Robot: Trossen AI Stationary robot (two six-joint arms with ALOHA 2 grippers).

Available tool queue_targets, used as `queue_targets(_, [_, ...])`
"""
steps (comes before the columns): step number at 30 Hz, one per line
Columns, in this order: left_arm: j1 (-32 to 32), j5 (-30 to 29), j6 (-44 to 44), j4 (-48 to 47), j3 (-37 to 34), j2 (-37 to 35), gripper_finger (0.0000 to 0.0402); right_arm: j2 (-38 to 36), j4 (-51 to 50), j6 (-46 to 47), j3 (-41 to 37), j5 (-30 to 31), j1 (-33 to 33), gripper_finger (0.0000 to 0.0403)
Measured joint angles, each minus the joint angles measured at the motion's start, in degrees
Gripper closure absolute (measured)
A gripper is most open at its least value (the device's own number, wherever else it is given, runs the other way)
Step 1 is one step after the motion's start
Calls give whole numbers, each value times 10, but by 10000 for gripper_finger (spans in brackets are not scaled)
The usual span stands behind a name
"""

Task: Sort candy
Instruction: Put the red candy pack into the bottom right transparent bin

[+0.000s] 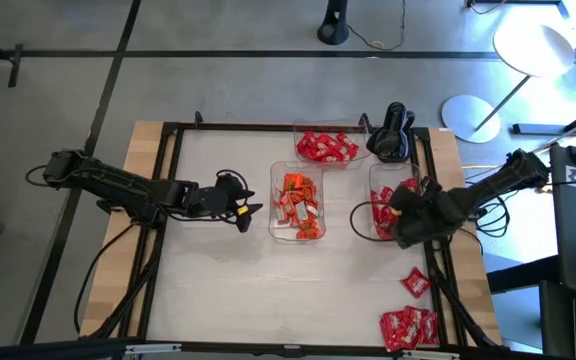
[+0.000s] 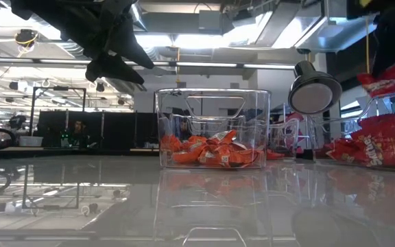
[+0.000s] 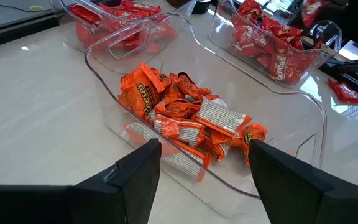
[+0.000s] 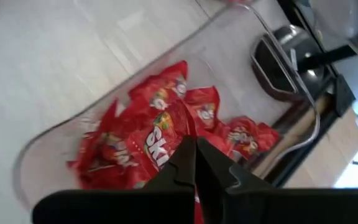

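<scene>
Nearest the table's front edge on your right, a loose cluster of unsorted red candy lies on the bare table, with one more packet a little farther in. Beyond that, your right gripper hangs over the right-hand tray, fingers pinched shut on a red packet above the red Skittles-type sweets already heaped there. You look to be at the release step of one sorting cycle: the next move calls for opening the fingers so the packet falls inside the tray walls, then returning to the loose cluster. Across the table, your left gripper hovers with its fingers spread wide and nothing between them, just beside the middle tray of orange packets. Farthest off, the third tray holds plain red packets.
</scene>
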Motion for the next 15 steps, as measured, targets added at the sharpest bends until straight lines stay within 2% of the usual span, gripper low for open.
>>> queue_targets(3, [0, 0, 1, 0, 0, 0, 169, 0, 2, -6, -18, -11, -21, 394])
queue_targets(5, [0, 0, 1, 0, 0, 0, 169, 0, 11, -16, -27, -29, -34, 374])
queue_targets(12, [0, 0, 1, 0, 0, 0, 169, 0, 14, -24, -28, -73, -51, 248])
queue_targets(15, [0, 0, 0, 0, 0, 0, 169, 0, 14, -32, -15, -119, -50, 197])
